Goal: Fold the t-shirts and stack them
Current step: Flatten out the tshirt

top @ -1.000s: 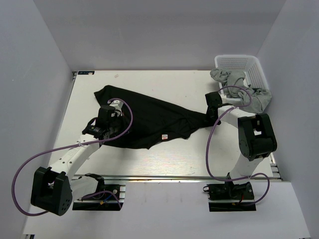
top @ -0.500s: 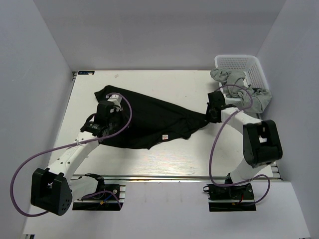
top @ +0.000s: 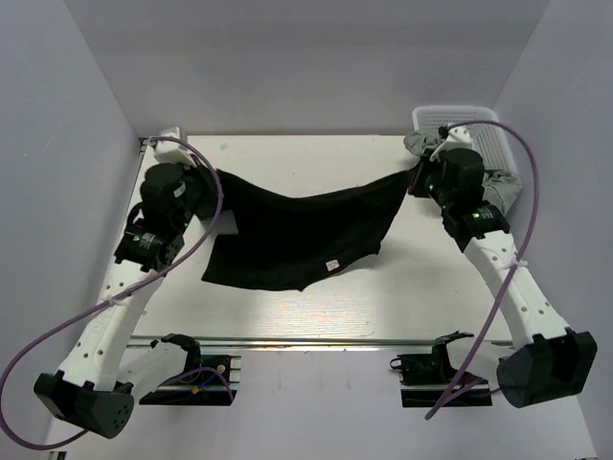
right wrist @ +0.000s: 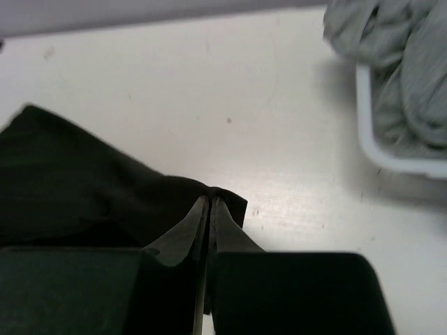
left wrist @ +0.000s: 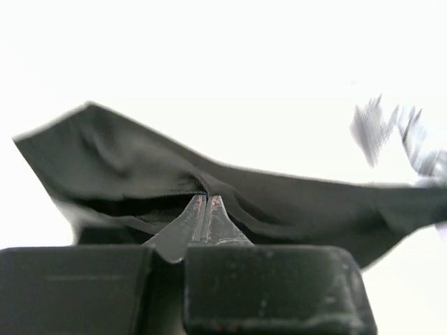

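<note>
The black t-shirt (top: 297, 235) hangs stretched between both raised arms above the table, its pale neck label (top: 332, 264) low near the front hem. My left gripper (top: 213, 178) is shut on its left corner; in the left wrist view the gripper (left wrist: 207, 198) pinches the black fabric (left wrist: 293, 202). My right gripper (top: 410, 180) is shut on its right corner; in the right wrist view the gripper (right wrist: 209, 200) clamps the cloth (right wrist: 77, 174). Light grey t-shirts (top: 493, 187) lie bunched in and over the basket, also in the right wrist view (right wrist: 398, 77).
The white lattice basket (top: 484, 125) stands at the back right corner, its rim showing in the right wrist view (right wrist: 391, 162). Purple cables loop from both arms. Grey walls enclose the white table (top: 287, 307) on three sides.
Both arms have risen and spread apart, lifting the black t-shirt off the table and pulling it taut between them. Before, it lay crumpled on the table.
</note>
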Robot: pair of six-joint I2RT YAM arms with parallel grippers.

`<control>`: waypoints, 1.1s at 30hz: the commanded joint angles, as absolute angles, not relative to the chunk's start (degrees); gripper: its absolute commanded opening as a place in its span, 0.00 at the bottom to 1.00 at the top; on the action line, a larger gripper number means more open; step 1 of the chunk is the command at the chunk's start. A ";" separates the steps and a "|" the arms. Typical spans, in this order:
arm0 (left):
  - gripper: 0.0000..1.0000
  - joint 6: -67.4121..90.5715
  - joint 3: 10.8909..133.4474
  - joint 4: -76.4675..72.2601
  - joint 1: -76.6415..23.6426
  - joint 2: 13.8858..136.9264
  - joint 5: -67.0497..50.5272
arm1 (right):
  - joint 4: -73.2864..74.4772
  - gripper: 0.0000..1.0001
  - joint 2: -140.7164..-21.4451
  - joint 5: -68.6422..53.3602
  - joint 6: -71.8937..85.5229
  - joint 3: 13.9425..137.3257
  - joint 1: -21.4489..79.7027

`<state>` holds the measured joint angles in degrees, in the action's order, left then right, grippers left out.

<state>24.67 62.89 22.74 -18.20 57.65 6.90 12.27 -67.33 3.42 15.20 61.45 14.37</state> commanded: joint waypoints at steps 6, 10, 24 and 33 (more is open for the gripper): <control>0.00 18.38 76.19 24.35 -17.93 51.16 20.56 | 8.79 0.00 -58.98 7.47 9.15 74.87 14.24; 0.00 15.21 79.44 23.12 -17.93 47.91 21.88 | 9.23 0.00 -56.00 7.74 7.21 80.31 14.24; 0.00 7.73 92.01 23.73 -17.93 38.85 10.22 | 17.05 0.00 -49.22 4.93 0.97 101.15 14.24; 0.00 7.73 100.97 27.68 -17.40 37.80 2.82 | 18.28 0.00 -43.51 3.52 -2.11 109.94 14.33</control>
